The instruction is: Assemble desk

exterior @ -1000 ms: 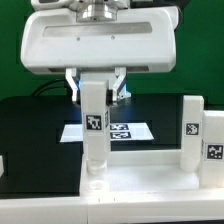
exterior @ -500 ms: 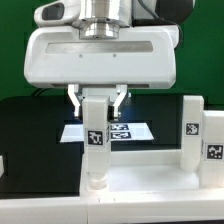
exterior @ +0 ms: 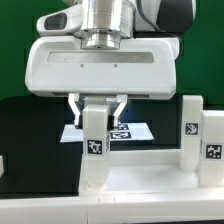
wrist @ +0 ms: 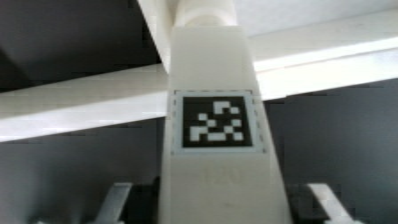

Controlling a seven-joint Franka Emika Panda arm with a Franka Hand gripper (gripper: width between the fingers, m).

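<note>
A white square desk leg with a black-and-white tag stands upright, its top between my fingers. My gripper is shut on it. The leg's lower end meets the near corner of the white tabletop panel, on the exterior view's left, and no peg shows beneath it. The wrist view looks down the same leg, with my gripper around it and a finger on each side. The tabletop crosses behind it as a pale band.
Two more white legs stand upright on the tabletop at the exterior view's right. The marker board lies on the black table behind the held leg. A small white part shows at the left edge.
My gripper has come down with the leg. The leg's peg, visible above the tabletop a second ago, has sunk out of sight at the panel's corner.
</note>
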